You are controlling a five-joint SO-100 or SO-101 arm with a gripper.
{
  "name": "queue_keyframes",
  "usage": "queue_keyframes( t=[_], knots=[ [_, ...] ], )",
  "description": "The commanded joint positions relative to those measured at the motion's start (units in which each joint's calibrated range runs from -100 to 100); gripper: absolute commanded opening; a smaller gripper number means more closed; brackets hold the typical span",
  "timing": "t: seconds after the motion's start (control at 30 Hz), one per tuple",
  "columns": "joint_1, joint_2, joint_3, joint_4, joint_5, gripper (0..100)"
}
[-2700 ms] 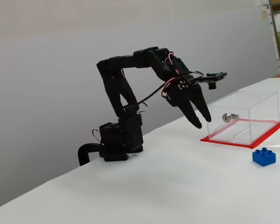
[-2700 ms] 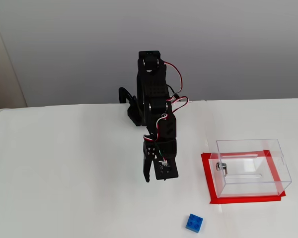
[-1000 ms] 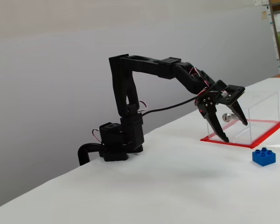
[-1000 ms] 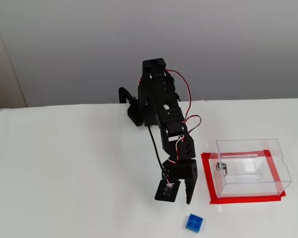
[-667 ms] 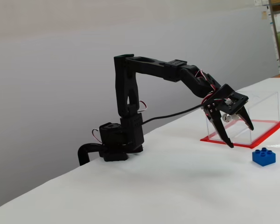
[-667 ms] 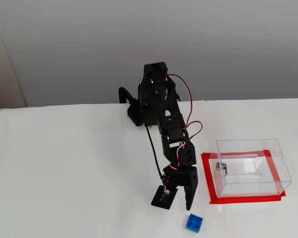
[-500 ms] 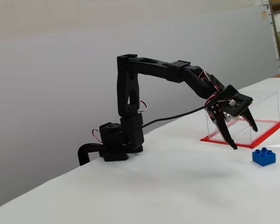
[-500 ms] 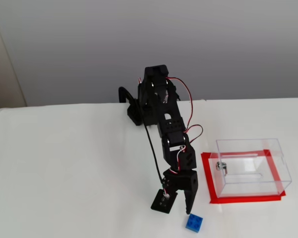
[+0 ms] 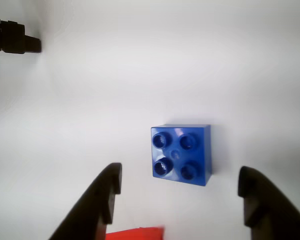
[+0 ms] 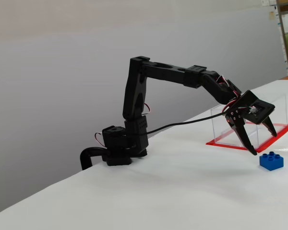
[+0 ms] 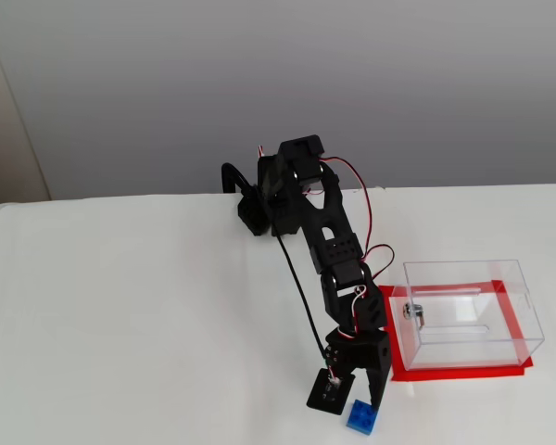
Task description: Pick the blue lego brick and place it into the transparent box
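Note:
The blue lego brick (image 9: 181,154) lies studs up on the white table, in the wrist view just ahead of the gap between my two dark fingers. My gripper (image 9: 180,172) is open and holds nothing. In both fixed views the gripper (image 10: 264,143) (image 11: 363,399) hangs slanted down just above and beside the brick (image 10: 271,161) (image 11: 361,417), apart from it. The transparent box (image 11: 468,311) (image 10: 280,109) stands on its red base plate to the right of the gripper, with a small silver lock (image 11: 412,313) inside. The gripper hides part of the box in one fixed view.
The arm's base (image 11: 258,209) (image 10: 117,148) sits at the table's back edge, against a grey wall. A strip of the red base plate (image 9: 135,233) shows at the bottom of the wrist view. The picture's lower edge runs close in front of the brick in a fixed view.
The arm has stretched forward and down, from beside the box to just above the brick. The gripper opened along the way. Brick and box have stayed put.

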Motion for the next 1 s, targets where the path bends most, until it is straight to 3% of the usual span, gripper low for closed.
queue_keyframes(
  t=[0.0,0.97],
  knots=[
    [0.32,0.91,-4.92,0.03,-0.56,26],
    [0.4,8.8,-11.61,3.86,-2.49,27]
  ],
)
